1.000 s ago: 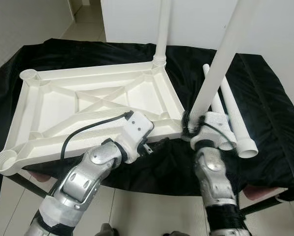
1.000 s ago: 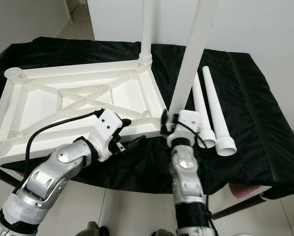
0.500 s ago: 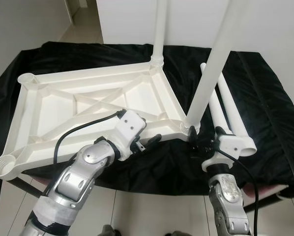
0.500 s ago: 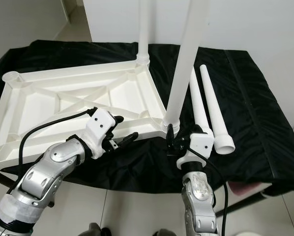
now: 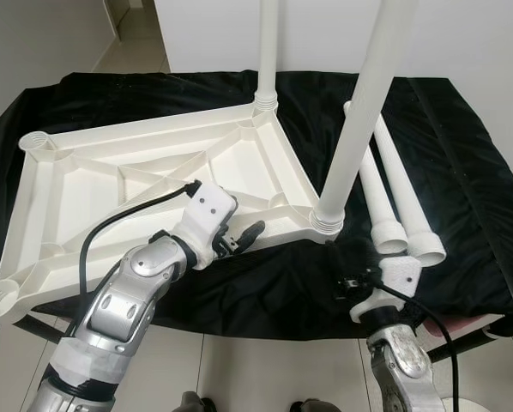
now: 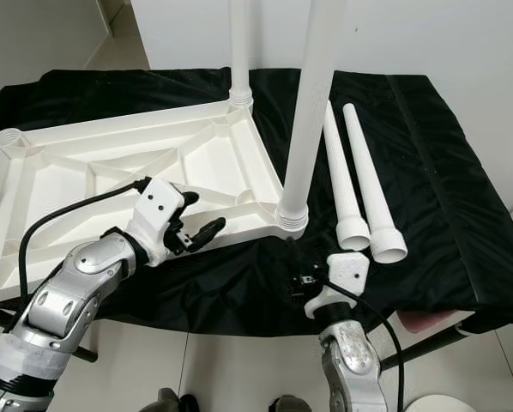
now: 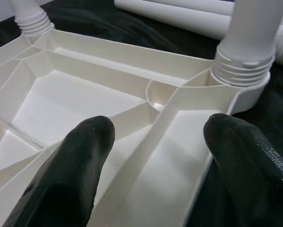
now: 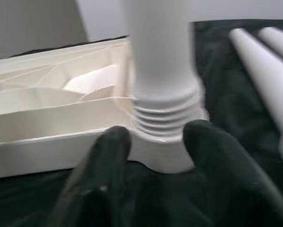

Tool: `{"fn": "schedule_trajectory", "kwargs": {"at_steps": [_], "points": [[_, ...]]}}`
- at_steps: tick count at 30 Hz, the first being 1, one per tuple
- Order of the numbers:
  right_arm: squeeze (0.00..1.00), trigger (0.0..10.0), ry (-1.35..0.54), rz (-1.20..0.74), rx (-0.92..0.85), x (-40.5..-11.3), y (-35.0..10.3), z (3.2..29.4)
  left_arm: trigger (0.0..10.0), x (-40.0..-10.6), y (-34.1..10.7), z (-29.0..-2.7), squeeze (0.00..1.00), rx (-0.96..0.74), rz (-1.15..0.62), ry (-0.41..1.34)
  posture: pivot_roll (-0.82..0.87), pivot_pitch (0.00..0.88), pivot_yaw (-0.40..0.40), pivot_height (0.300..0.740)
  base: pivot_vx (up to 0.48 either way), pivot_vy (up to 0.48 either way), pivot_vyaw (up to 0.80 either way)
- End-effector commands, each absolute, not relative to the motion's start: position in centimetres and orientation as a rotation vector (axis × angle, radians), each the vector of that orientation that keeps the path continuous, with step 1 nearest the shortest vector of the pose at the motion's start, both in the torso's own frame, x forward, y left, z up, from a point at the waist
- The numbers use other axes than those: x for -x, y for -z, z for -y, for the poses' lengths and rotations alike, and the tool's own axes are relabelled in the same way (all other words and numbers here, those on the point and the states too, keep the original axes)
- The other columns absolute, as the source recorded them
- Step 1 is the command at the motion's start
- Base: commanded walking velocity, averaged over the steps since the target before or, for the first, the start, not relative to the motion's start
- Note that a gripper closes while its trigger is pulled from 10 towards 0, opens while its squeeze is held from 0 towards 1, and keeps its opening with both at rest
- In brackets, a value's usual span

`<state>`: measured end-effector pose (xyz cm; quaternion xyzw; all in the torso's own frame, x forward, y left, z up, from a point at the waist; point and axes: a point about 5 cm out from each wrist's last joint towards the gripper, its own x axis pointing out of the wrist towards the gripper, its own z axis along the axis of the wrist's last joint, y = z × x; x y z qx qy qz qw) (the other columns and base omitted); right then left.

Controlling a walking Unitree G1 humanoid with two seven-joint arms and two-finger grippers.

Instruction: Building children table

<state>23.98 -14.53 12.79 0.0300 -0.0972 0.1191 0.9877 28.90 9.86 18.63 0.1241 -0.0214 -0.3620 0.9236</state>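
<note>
Left gripper (image 5: 239, 238) reaching over near edge of upturned white tabletop (image 5: 111, 184) on black cloth (image 5: 462, 172), fingers spread, holding nothing. Right gripper (image 8: 153, 146) low, just beside tabletop's near corner leg (image 5: 359, 120), fingers apart, empty. Two loose legs (image 5: 394, 193) beside tabletop.

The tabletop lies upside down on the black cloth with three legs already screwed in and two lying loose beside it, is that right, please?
Not quite: the left eye view shows two legs standing in the tabletop, the far leg and the near leg. Two loose legs do lie beside it on the black cloth.
</note>
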Motion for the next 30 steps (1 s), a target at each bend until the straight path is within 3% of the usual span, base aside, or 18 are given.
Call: {"fn": "schedule_trajectory", "kwargs": {"at_steps": [1, 14, 21, 30], "points": [[0.0, 10.0, -0.272, 0.139, -0.053, -24.3, -12.0, 14.5, 10.0, -29.1, -18.9, -10.2, 0.0, -0.233, 0.044, 0.684, -0.14, 0.115, 0.069, 0.74, 0.0, 0.0, 0.0], [0.0, 10.0, -0.37, 0.121, -0.004, -25.6, -12.2, 15.5, 10.0, -28.4, -19.0, -9.7, 0.0, -0.218, 0.063, 0.687, -0.12, 0.108, 0.042, 0.74, 0.0, 0.0, 0.0], [0.0, 10.0, -0.336, 0.146, 0.028, -29.6, -13.7, 18.2, 10.0, -26.9, -18.1, -9.8, 0.0, -0.265, 0.036, 0.761, -0.1, 0.108, 0.026, 0.74, 0.0, 0.0, 0.0], [0.0, 10.0, -0.288, 0.215, -0.014, -32.8, -15.9, 18.0, 10.0, -27.5, -16.9, -10.0, 0.0, -0.356, -0.024, 0.657, -0.09, 0.113, 0.022, 0.74, 0.0, 0.0, 0.0]]}}
